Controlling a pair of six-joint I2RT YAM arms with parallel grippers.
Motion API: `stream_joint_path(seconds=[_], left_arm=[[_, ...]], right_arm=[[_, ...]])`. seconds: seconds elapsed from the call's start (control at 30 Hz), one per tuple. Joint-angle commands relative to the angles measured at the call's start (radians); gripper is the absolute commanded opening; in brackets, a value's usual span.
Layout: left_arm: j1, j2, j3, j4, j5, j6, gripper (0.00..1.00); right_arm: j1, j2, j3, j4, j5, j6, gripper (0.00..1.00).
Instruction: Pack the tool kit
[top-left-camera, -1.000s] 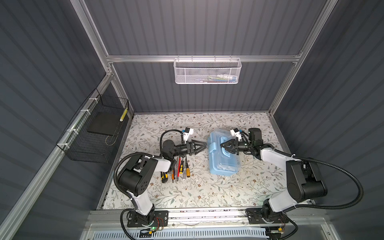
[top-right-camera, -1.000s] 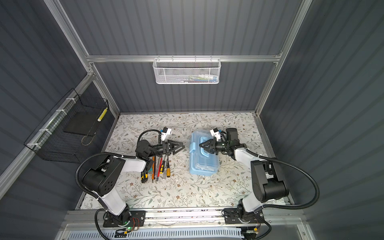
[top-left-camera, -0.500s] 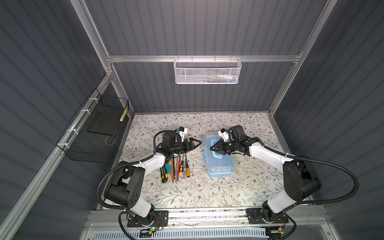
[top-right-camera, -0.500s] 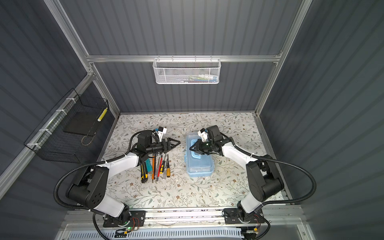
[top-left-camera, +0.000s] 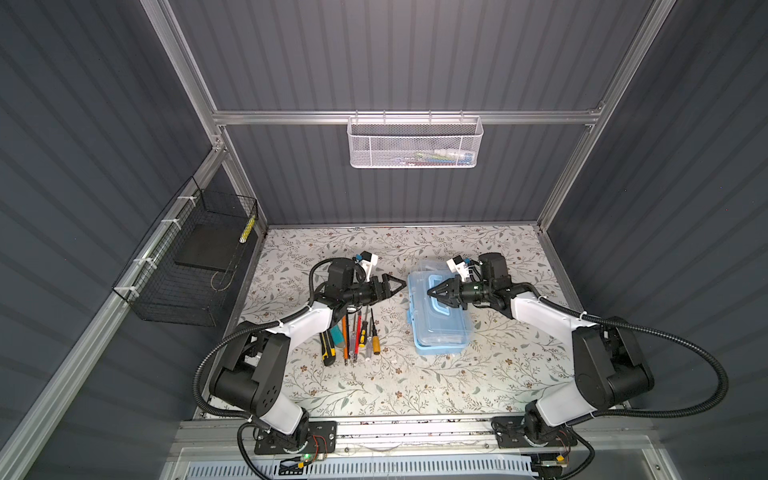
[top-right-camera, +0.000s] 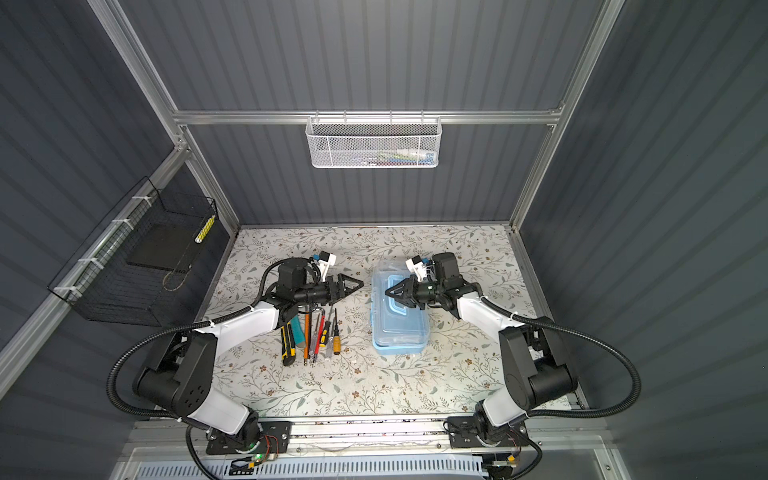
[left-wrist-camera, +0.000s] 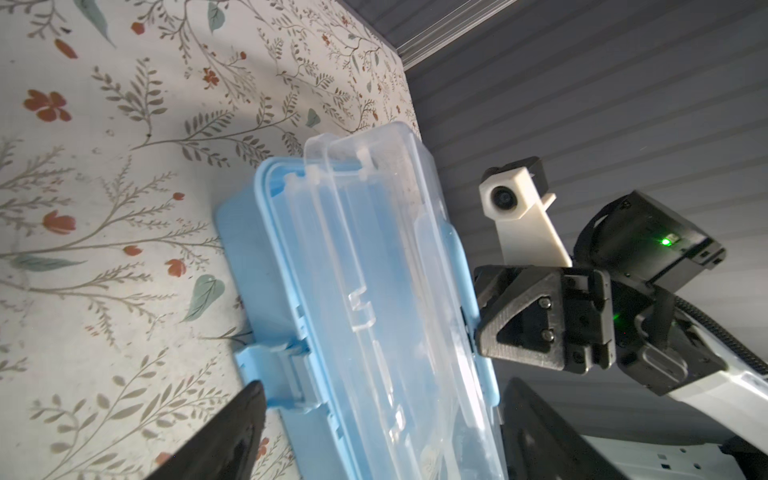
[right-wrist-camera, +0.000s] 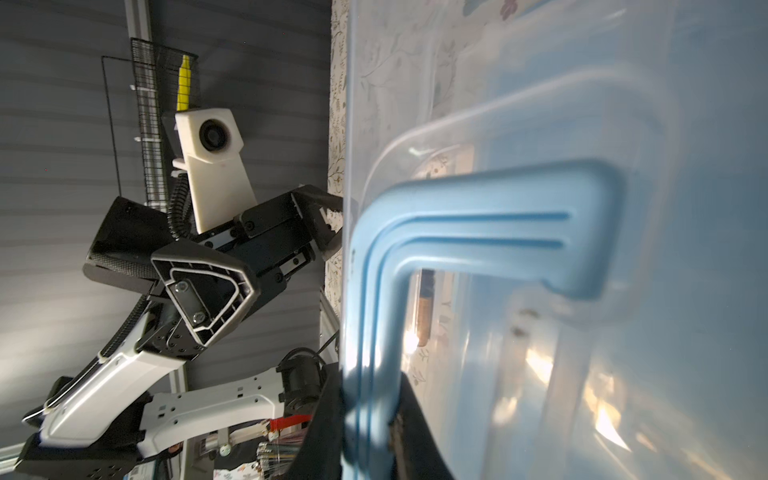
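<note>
Floral tabletop (top-left-camera: 374, 386) under tool kit box (top-left-camera: 440, 328) (grey ribbed walls (top-left-camera: 395, 54))

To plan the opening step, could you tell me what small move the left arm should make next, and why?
Probably ease the left gripper, jaws open, forward to the edge of the tool box's raised lid. The clear lid is partly lifted, the right gripper is shut on the blue handle, and the tools lie on the table beside it.

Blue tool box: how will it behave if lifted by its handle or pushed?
Likely light: the tools lie outside the tool box. Thin clear lid probably flexes. Glossy plastic may slip; right gripper pinches only the narrow handle.
</note>
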Motion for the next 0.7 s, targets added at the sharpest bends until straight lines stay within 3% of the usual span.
stream_joint_path(seconds=[0.0, 0.1, 0.3, 0.67], left_arm=[[-0.010, 0.023, 0.057, 0.038, 0.034, -0.016, 0.92], [-0.016, 0.042, 0.081, 0.052, 0.040, -0.024, 0.93], [-0.032, 0.083, 0.124, 0.073, 0.045, -0.038, 0.93], [-0.086, 0.213, 0.173, 0.278, 0.083, -0.168, 0.92]], right_arm=[[-0.001, -0.019, -0.020, 0.249, -0.143, 0.134, 0.00], [-0.002, 0.005, -0.034, 0.383, -0.184, 0.234, 0.00], [0.001, 0.022, -0.048, 0.481, -0.210, 0.292, 0.00], [-0.001, 0.012, -0.044, 0.362, -0.196, 0.204, 0.00]])
